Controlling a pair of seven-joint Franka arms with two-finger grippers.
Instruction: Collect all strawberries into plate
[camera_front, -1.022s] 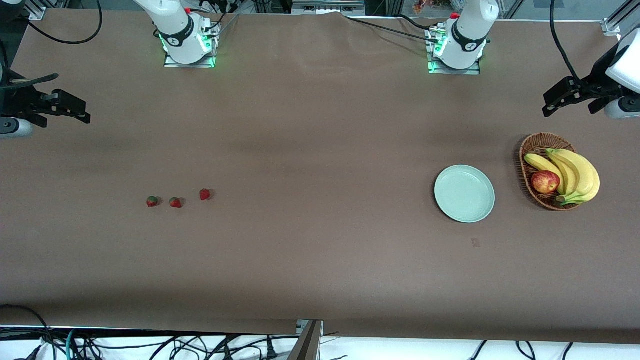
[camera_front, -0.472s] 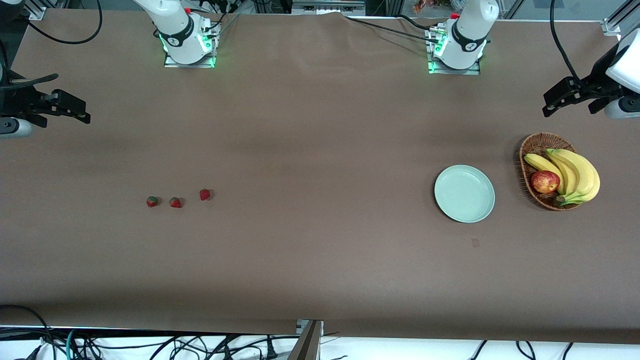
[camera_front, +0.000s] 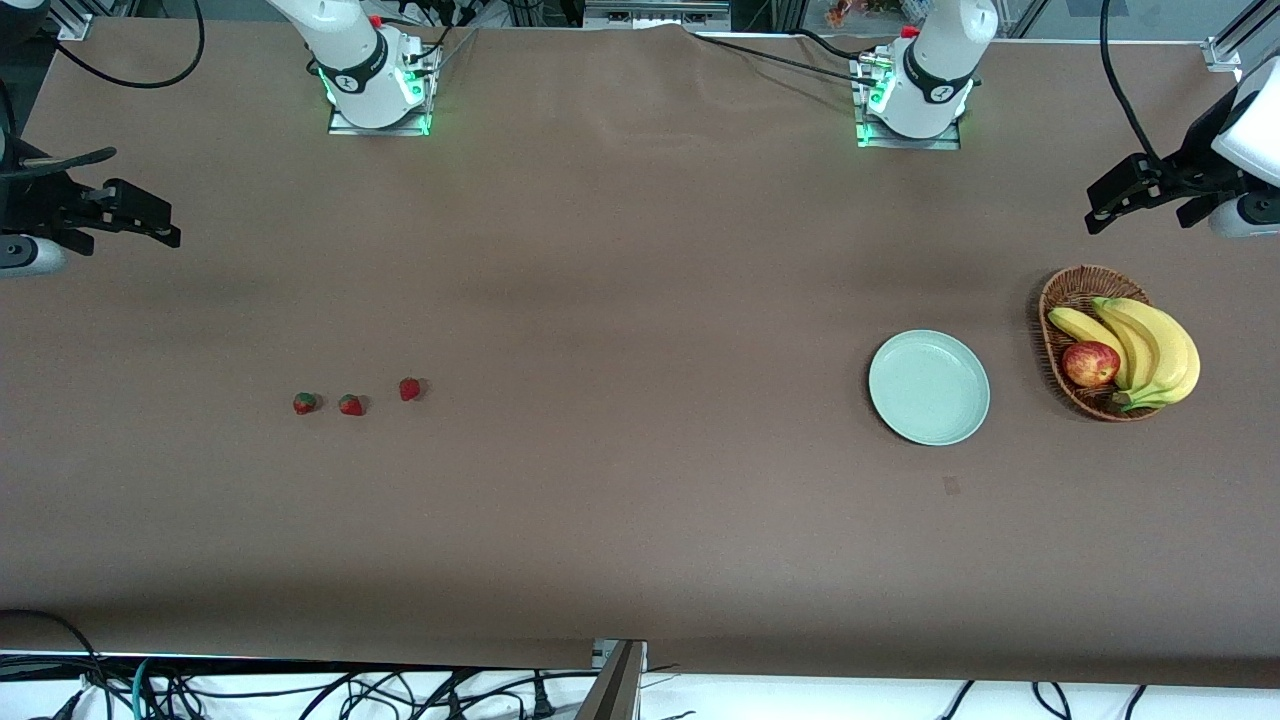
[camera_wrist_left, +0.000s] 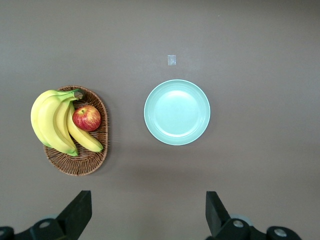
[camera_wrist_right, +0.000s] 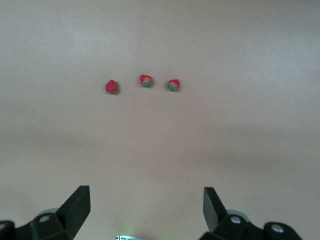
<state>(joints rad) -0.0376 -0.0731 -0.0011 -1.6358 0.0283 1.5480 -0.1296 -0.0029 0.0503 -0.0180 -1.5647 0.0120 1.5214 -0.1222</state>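
Three small red strawberries (camera_front: 304, 403) (camera_front: 351, 404) (camera_front: 410, 389) lie in a loose row on the brown table toward the right arm's end. In the right wrist view the strawberries (camera_wrist_right: 111, 87) (camera_wrist_right: 146, 81) (camera_wrist_right: 173, 85) show well ahead of my right gripper (camera_wrist_right: 146, 207), which is open and holds nothing. That right gripper (camera_front: 165, 225) hangs high over its end of the table. The pale mint-green plate (camera_front: 929, 387) (camera_wrist_left: 177, 112) sits with nothing on it toward the left arm's end. My left gripper (camera_front: 1098, 205) (camera_wrist_left: 148, 210) hovers open over bare table, apart from the plate.
A brown wicker basket (camera_front: 1060, 290) (camera_wrist_left: 80, 162) stands beside the plate at the left arm's end, holding yellow bananas (camera_front: 1150, 350) (camera_wrist_left: 50, 120) and a red-yellow apple (camera_front: 1090, 363) (camera_wrist_left: 86, 118). A small patch of tape (camera_front: 950, 485) lies nearer the front camera than the plate.
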